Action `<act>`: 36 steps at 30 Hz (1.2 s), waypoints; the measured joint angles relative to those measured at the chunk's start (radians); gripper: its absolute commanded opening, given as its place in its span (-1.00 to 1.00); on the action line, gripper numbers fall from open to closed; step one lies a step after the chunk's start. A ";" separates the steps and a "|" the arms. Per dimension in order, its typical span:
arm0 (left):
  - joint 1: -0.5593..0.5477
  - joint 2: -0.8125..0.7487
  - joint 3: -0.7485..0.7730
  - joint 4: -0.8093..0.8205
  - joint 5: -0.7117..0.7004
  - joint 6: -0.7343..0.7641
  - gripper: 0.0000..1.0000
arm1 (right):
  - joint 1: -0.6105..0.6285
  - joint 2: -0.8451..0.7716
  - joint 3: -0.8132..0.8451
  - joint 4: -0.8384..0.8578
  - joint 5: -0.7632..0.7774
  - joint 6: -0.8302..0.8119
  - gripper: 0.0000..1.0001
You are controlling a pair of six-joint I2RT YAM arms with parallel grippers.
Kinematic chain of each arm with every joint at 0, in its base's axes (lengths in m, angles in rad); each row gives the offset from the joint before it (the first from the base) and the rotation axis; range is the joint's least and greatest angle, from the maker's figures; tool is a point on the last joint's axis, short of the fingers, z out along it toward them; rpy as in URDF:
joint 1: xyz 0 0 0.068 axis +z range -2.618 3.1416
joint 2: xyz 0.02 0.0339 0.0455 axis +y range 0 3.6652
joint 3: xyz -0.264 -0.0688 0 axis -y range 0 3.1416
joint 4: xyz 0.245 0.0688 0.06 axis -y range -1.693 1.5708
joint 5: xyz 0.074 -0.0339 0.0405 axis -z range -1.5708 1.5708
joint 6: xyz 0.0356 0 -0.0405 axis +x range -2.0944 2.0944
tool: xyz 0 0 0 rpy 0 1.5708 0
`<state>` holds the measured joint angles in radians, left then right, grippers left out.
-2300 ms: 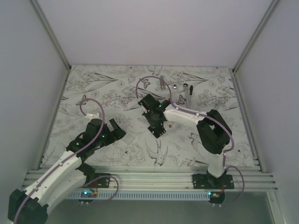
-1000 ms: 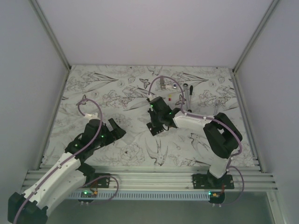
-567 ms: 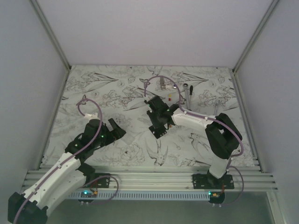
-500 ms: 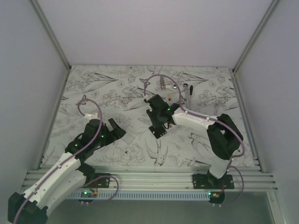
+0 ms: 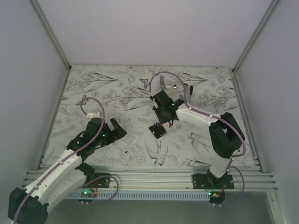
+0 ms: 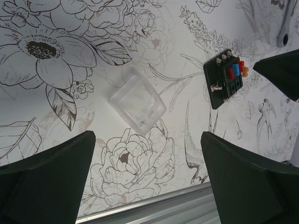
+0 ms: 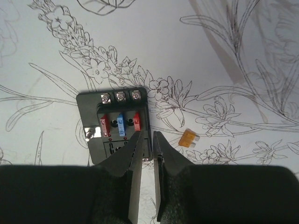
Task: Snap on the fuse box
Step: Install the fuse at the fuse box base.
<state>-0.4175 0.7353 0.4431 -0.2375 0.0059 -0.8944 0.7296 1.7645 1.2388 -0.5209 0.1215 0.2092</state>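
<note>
Floral-print table [image 5: 93, 84], fuse box [image 7: 117, 133] near right end effector [image 7: 147, 138] barely apart, left end effector [image 6: 145, 140] wide apart.

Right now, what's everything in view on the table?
fuse box: one, black, table centre.
fitted fuses: three, red-blue-red, in the box.
loose fuse: one, orange, beside the box.
clear cover: one, transparent, apart from the box.
ratchet wrench: one, silver, far side.
small metal pieces: two, silver, by the wrench.
left end effector: one, black, wide open above the cover.
right end effector: one, black, slightly open, empty, over the box.
</note>
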 measured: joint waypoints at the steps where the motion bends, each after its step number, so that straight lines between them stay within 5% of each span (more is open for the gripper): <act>1: 0.000 0.002 0.001 0.000 0.001 0.002 1.00 | 0.000 0.010 0.000 -0.001 0.000 -0.002 -0.63; 19: 0.000 0.004 0.003 0.000 0.002 0.014 0.99 | -0.002 0.062 0.015 -0.006 -0.056 -0.015 -0.73; 25: 0.000 0.004 0.003 0.000 0.002 0.014 1.00 | -0.009 0.093 0.038 -0.011 -0.078 -0.014 -1.00; 36: 0.000 0.004 0.003 0.000 0.002 0.016 0.99 | -0.013 0.175 0.148 -0.081 -0.078 -0.015 -1.00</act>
<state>-0.4175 0.7395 0.4461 -0.2375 0.0078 -0.8783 0.7166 1.9400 1.3869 -0.6018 0.0437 0.1944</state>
